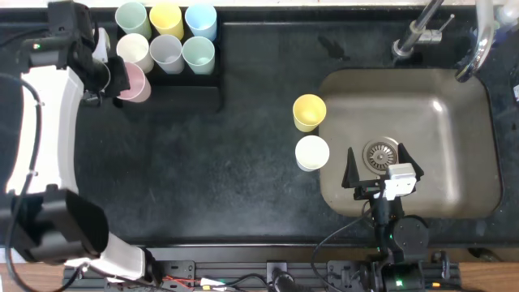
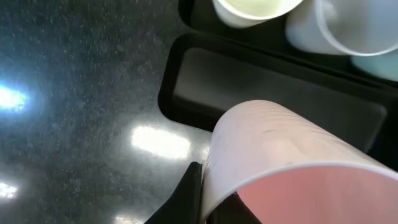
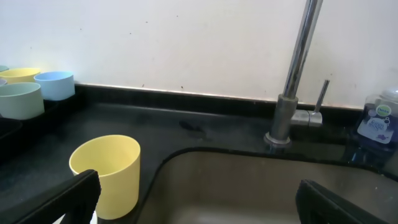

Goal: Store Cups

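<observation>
The left gripper [image 1: 109,79] was clamped on the wall of a pale pink plastic cup [image 1: 132,81] at the upper left of the top view, holding it at the left end of the bare front row of the black rectangular plastic tray [image 1: 203,101]. Six cups stood upright in two rows behind that row. From the left wrist, the pink cup's long axis was tilted off upright, with its base leading toward the open tray slot and its mouth turned back toward the gripper. Setting it down would probably mean bringing that axis upright over the slot, which lay just beyond and below the base. A yellow plastic cup [image 1: 309,112] and a white plastic cup [image 1: 311,152] stood mouth-up on the dark speckled worktop [image 1: 243,178], at the left rim of the steel sink [image 1: 454,89]. They were well apart from the tray. The right gripper [image 1: 379,166], jaws apart and empty over the sink, was the nearer one, with both cups to its left in the top view.
</observation>
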Available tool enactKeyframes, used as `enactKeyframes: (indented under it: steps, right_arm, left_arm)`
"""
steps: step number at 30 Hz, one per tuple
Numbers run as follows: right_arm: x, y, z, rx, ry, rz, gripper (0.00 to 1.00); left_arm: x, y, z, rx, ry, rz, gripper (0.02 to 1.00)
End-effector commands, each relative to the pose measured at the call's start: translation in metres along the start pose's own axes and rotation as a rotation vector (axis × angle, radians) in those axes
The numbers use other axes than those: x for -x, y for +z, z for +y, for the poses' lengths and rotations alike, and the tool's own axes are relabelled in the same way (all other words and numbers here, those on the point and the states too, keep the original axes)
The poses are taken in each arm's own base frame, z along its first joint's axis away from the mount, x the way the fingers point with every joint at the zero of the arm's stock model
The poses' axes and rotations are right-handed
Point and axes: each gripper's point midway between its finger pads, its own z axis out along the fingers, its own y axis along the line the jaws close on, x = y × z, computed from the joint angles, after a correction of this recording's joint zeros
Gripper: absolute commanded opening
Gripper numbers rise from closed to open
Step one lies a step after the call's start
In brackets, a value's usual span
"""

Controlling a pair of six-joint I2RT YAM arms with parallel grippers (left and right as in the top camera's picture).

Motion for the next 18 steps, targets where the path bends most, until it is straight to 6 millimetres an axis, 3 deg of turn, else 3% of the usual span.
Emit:
enactKeyframes:
  steps: [1,18]
  right_arm:
    - [-0.004,0.0,0.0,-0.002,-0.003,0.001,0.993]
    - [-0.004,0.0,0.0,-0.002,-0.003,0.002,0.998]
  left_arm:
    - [-0.001,0.018,0.004,0.005,0.031,0.034,0.036]
    - [0.008,0.067,0.011,0.036,0.015,0.072,0.036]
